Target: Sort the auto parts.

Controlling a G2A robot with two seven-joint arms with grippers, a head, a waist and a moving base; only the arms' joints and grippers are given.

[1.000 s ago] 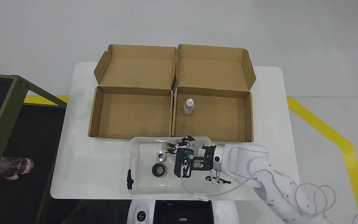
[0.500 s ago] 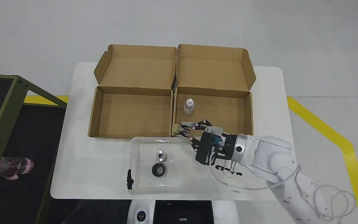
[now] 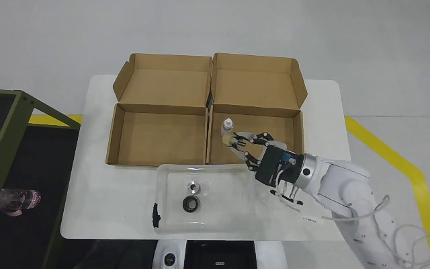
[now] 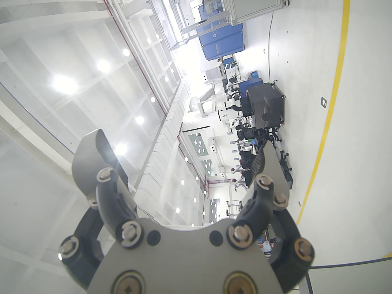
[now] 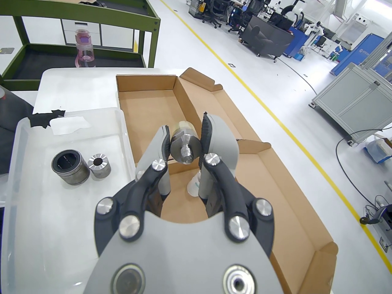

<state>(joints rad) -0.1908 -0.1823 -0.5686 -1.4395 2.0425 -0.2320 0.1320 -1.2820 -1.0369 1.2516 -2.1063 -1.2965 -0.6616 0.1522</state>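
Cylinder (image 5: 185, 145), short, silver, stud-ended, pinched in right fingers (image 5: 218, 142); left fingers (image 4: 92, 151) apart, empty.

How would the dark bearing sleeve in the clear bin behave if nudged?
The dark bearing sleeve looks metal, so probably rigid and heavy for its size. Standing on end in the clear bin, it seems stable; tipped, it could roll.

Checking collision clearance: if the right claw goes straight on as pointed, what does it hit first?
Probably the bottle, just past the right claw and its held part. Depth is unclear: it may pass above and reach the box wall instead.
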